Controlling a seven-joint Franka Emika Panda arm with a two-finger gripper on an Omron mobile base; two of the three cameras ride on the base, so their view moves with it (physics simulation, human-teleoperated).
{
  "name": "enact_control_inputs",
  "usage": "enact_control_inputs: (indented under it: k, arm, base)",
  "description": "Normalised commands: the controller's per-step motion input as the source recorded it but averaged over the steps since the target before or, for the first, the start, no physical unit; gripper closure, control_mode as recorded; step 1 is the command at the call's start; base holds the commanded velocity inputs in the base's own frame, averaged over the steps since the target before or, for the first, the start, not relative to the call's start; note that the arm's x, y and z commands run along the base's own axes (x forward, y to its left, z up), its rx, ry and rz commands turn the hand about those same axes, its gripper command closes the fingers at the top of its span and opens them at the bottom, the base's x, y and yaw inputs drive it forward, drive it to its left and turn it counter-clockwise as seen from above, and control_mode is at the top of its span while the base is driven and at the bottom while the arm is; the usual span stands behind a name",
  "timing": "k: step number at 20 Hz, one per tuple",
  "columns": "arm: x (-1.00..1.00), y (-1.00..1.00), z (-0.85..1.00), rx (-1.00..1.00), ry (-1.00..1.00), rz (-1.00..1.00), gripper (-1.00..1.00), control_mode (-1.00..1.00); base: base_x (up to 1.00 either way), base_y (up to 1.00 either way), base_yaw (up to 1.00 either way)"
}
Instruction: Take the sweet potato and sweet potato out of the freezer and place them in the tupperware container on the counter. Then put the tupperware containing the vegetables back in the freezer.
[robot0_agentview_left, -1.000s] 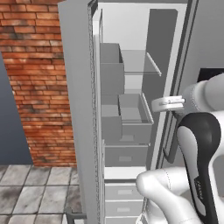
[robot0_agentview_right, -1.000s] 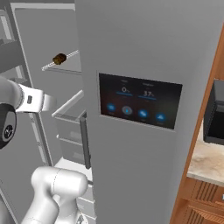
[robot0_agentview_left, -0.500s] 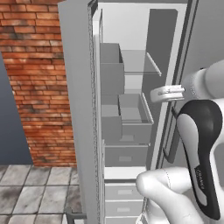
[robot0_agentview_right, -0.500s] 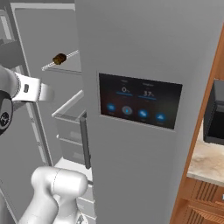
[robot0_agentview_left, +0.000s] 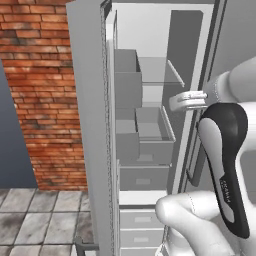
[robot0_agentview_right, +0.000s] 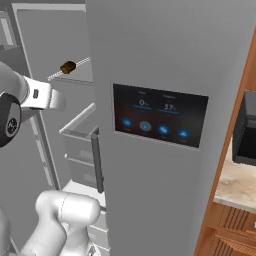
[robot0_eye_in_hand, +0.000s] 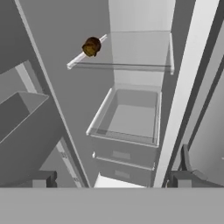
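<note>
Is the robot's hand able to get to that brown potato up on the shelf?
Probably yes. The freezer door stands open, the sweet potato sits at the shelf's left edge with nothing before it, and the open gripper already faces inside, lower down.

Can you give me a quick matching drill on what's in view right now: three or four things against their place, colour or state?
Column one:
1. sweet potato
2. end effector
3. freezer door
4. touch panel

Column two:
A. swung open
B. on the left edge of the glass shelf
C. black, with blue icons
D. open, holding nothing

Pairs: 1-B, 2-D, 3-A, 4-C
</note>
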Motion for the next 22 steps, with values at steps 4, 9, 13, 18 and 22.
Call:
enact_control_inputs:
  k: [4, 9, 13, 18, 22]
  arm:
    - [0.39, 0.0, 0.0, 0.04, 0.0, 0.0, -1.0, -1.0]
    - [0.44, 0.0, 0.02, 0.12, 0.0, 0.01, -1.0, -1.0]
    - [0.29, 0.0, 0.08, 0.1, 0.0, 0.01, -1.0, -1.0]
    - [0.27, 0.01, 0.01, 0.03, 0.0, 0.01, -1.0, -1.0]
    - [0.32, 0.1, 0.0, 0.0, 0.0, 0.0, -1.0, -1.0]
  base:
    - [0.0, 0.0, 0.0]
    - [0.0, 0.0, 0.0]
    - [0.0, 0.0, 0.0]
    - [0.0, 0.0, 0.0]
    - [0.0, 0.0, 0.0]
